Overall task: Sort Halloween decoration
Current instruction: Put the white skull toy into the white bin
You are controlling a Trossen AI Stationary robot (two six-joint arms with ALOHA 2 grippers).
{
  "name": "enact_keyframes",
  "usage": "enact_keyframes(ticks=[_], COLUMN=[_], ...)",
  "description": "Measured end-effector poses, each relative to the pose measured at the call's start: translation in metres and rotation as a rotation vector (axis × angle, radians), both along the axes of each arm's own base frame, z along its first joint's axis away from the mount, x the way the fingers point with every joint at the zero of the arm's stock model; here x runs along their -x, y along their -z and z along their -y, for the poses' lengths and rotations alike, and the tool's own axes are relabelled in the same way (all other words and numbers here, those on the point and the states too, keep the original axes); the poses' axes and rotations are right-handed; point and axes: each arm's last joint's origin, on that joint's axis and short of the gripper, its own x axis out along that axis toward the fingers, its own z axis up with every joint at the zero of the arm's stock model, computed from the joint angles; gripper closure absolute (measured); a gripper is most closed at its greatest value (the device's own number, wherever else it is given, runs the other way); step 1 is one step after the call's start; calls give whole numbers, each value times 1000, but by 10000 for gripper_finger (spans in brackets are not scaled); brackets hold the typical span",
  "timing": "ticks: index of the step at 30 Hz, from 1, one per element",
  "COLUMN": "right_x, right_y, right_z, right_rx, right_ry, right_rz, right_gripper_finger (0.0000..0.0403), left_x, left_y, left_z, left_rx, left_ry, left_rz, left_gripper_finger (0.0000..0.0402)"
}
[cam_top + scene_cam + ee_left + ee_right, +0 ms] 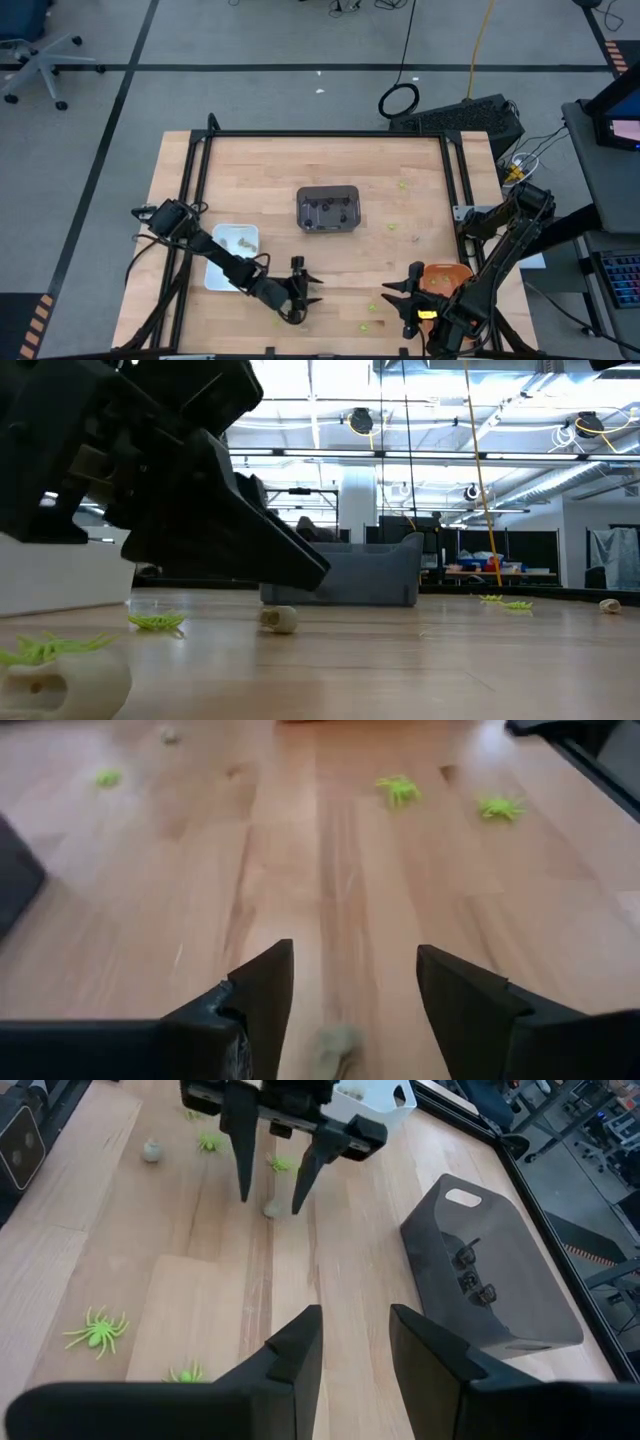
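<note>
pale tan piece [273, 1208]: small roundish lump, sitting on the bare wood right between the open fingers of the left gripper [270, 1190], looks like it isn't gripped
second tan piece [152, 1150]: same kind, lying loose a bit off to the side
lime-green spiders [399, 789]: several, flat on the wood, legs splayed, scattered apart
dark pieces [468, 1270]: a few lying inside the dark grey tray [520, 1295], probably spiders, too small to tell

Pale matt wooden table [400, 215] (visible grain), smooth dark grey plastic tray [500, 1270], matt black end effector [272, 1195]
</note>
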Motion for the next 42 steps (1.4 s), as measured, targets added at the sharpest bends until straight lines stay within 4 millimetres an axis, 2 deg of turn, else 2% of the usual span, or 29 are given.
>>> enact_keyframes(ticks=[5, 14, 20, 32, 42], right_x=[0, 0, 0, 0, 0], right_y=[0, 0, 0, 0, 0], right_z=[0, 0, 0, 0, 0], right_rx=[0, 0, 0, 0, 0], right_ry=[0, 0, 0, 0, 0], right_rz=[0, 0, 0, 0, 0], right_gripper_finger=[298, 298, 298, 298, 298], left_x=[0, -2, 1, 2, 2], left_y=[7, 12, 15, 17, 15], left_z=[-11, -20, -21, -24, -22], left_rx=[49, 96, 91, 76, 93], left_ry=[-79, -70, -82, -77, -67], left_rz=[-62, -141, -188, -230, -213], left_gripper_finger=[189, 193, 233, 358, 352])
